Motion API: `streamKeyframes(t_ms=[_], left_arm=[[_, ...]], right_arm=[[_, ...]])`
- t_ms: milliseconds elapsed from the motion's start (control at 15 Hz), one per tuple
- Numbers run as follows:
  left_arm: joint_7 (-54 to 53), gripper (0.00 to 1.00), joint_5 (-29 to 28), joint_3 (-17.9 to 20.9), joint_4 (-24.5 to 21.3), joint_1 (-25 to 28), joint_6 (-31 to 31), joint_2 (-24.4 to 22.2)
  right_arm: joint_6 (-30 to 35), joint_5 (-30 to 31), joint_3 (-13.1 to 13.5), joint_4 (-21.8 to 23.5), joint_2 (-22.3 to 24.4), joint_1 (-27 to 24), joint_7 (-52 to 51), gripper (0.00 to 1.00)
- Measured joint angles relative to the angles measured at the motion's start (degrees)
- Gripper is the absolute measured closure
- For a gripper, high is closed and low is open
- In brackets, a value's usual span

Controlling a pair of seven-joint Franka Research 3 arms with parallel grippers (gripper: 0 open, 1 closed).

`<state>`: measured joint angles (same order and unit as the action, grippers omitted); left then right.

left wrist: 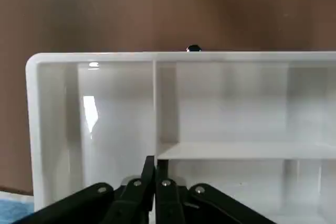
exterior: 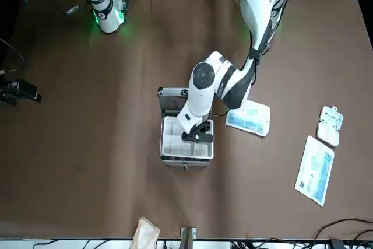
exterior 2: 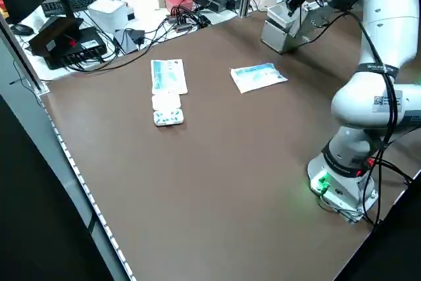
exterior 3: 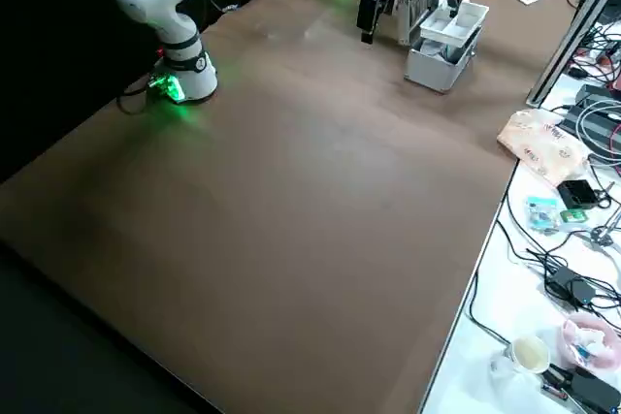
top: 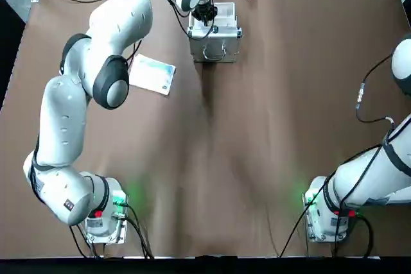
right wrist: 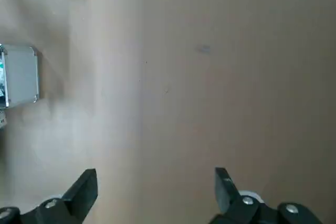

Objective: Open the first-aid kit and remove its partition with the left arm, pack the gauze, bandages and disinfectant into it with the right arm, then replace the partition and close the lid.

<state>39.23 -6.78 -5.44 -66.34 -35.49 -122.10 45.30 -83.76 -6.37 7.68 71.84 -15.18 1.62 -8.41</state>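
— What covers the counter (top: 257, 158)?
— Brown cloth. The first-aid kit (exterior: 185, 138) stands open at its far edge, lid (exterior: 173, 93) raised, with a blue-white pack (exterior: 249, 117) just beside it.
— And the left end effector (exterior: 198, 134)?
— Above the case, fingers pressed together on a divider wall of the white partition (left wrist: 210, 108).
— The right end effector (right wrist: 156, 188)?
— Held above bare cloth well away from the kit, fingers spread wide, holding nothing.

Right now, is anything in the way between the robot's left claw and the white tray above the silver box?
No. The lid is already open, and the left gripper is shut on a divider wall of the partition, which is held above the first-aid kit.
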Motion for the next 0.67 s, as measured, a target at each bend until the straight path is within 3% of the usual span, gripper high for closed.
streamKeyframes(t_ms=[667], left_arm=[[0.2, 0.96, 0.0, 0.0, 0.0, -0.2, -1.9, 1.5]], right_arm=[[0.0, 0.0, 0.0, 0.1, 0.0, 0.0, 0.0, 0.01]])
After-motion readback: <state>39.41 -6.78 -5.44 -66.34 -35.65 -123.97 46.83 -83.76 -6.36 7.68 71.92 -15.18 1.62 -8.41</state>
